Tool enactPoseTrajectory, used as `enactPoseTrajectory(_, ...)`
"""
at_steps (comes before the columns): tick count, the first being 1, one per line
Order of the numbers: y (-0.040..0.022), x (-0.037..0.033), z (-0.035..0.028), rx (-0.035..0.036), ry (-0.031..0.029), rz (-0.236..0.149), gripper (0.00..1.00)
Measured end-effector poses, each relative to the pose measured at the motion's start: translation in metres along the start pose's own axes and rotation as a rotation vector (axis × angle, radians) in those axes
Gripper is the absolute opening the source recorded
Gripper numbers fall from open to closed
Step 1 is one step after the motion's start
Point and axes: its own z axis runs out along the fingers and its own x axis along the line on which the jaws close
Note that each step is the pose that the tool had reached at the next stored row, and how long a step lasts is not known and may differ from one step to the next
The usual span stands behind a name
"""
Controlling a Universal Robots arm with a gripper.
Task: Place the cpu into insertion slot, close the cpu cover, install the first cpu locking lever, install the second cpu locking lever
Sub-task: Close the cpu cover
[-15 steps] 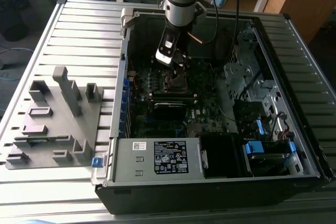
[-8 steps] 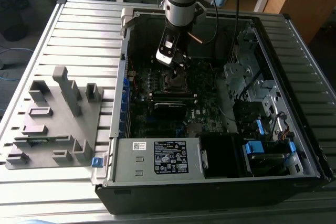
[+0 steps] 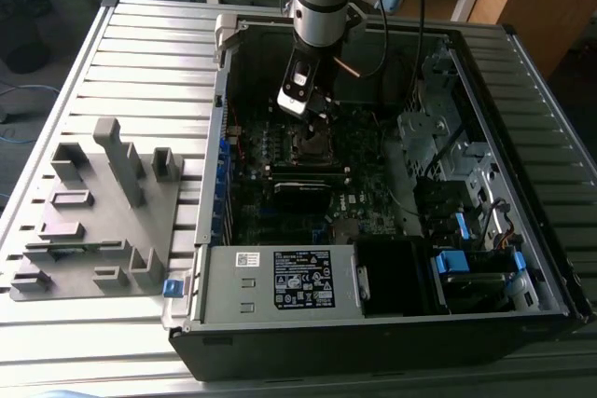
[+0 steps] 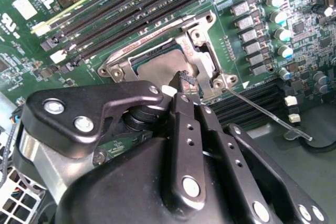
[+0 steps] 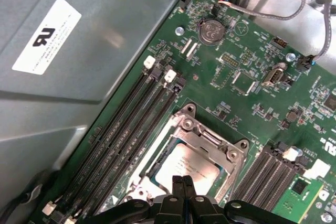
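The cpu point(image 5: 191, 165), a silver-tan square chip, lies in the insertion slot point(image 5: 157, 167) on the green motherboard. Over it, the silvery cpu cover point(image 5: 210, 136) lies down, so the chip's face point(image 4: 157, 71) shows through the cut-out in both wrist views. My gripper point(image 4: 184, 79) is shut, its black tips together and empty, right at the chip's edge beside the cover point(image 4: 202, 56). From the socket's corner a thin metal locking lever point(image 4: 270, 115) sticks out across the black slots, unlatched. In the exterior view my gripper point(image 3: 315, 120) hangs over the socket point(image 3: 312, 142) inside the open computer case.
Long black memory slots point(image 5: 121, 145) run beside the socket on both sides. A row of capacitors point(image 4: 275, 22) stands close by. A grey power supply box point(image 3: 280, 279) fills the case's front. A grey fixture plate point(image 3: 93, 216) lies on the ribbed table at the exterior view's left.
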Motion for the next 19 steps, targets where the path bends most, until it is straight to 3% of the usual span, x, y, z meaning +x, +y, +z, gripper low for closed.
enactPoseTrajectory(5, 0.0000, 0.0000, 0.0001, 0.0002, 0.0026, -0.053, 0.11)
enactPoseTrajectory(11, 0.0000, 0.0000, 0.0001, 0.0002, 0.0029, -0.058, 0.11)
enactPoseTrajectory(16, 0.0000, 0.0000, 0.0002, 0.0005, 0.0051, -0.100, 0.11)
enactPoseTrajectory(19, 0.0000, 0.0000, 0.0002, 0.0005, 0.0053, -0.102, 0.11)
